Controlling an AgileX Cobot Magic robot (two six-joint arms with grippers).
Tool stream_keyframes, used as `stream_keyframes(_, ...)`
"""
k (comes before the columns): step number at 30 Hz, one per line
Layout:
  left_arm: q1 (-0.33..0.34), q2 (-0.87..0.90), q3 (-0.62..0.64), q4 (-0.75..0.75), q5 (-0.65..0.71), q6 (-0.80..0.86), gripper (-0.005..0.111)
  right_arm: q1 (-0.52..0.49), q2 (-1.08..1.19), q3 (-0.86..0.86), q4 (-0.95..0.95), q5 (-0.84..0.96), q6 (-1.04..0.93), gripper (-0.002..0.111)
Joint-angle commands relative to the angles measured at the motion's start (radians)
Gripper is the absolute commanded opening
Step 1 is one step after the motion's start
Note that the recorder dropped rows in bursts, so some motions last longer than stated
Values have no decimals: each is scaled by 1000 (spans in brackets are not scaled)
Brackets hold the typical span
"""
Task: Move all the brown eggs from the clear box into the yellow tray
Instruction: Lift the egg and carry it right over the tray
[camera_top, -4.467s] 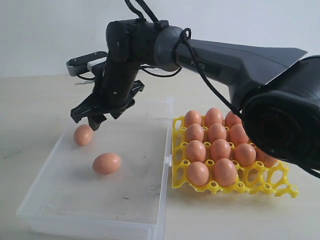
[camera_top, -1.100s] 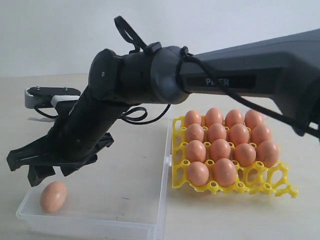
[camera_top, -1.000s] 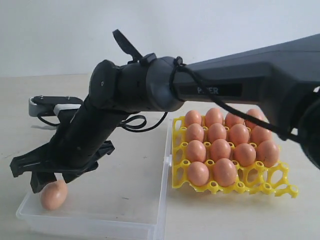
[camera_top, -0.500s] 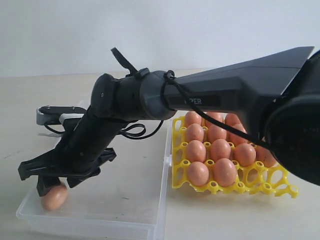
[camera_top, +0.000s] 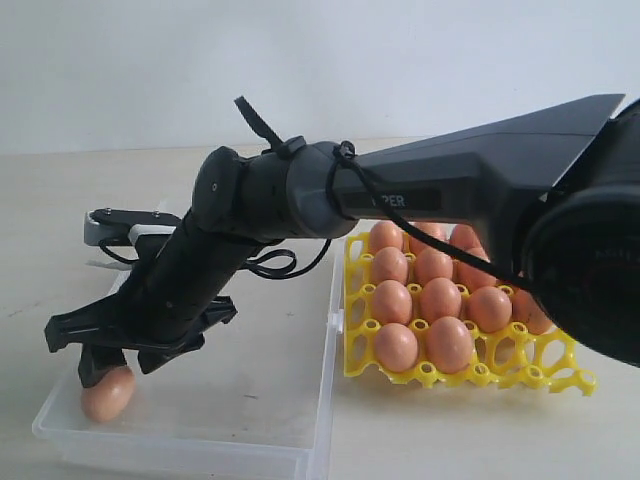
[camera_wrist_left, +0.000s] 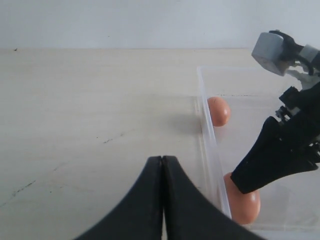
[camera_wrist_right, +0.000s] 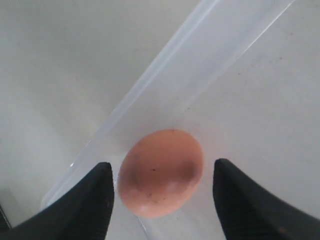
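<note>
One brown egg (camera_top: 107, 394) lies in the near left corner of the clear box (camera_top: 262, 432). My right gripper (camera_top: 126, 362) reaches across the box and stands open right over it. In the right wrist view the egg (camera_wrist_right: 161, 172) sits between the two fingers (camera_wrist_right: 94, 199), close to the box wall (camera_wrist_right: 165, 75), untouched. A second brown egg (camera_wrist_left: 218, 110) rests further along the same wall (camera_wrist_left: 210, 145); the arm hides it in the exterior view. The yellow tray (camera_top: 560, 380) holds several brown eggs (camera_top: 440, 298). My left gripper (camera_wrist_left: 163, 160) is shut and empty, outside the box.
The right arm (camera_top: 420, 195) stretches low across the box from the right, above the yellow tray's back rows. Two front cups of the tray (camera_top: 520, 358) show no egg. Bare tabletop (camera_wrist_left: 90, 115) lies left of the box.
My right gripper has dropped and shifted left, from further back over the box to straddling the corner egg's top. The egg stays in the corner. The left gripper's motion cannot be judged.
</note>
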Motion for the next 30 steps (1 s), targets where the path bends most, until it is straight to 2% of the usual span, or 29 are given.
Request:
stream_keyframes(1, 1, -6, -4, -2, -4, 5, 0, -3, 23, -12, 33, -17, -20, 57)
stream_keyframes(30, 1, -6, -4, -2, -4, 5, 0, -3, 38, -12, 35, -97, -40, 57)
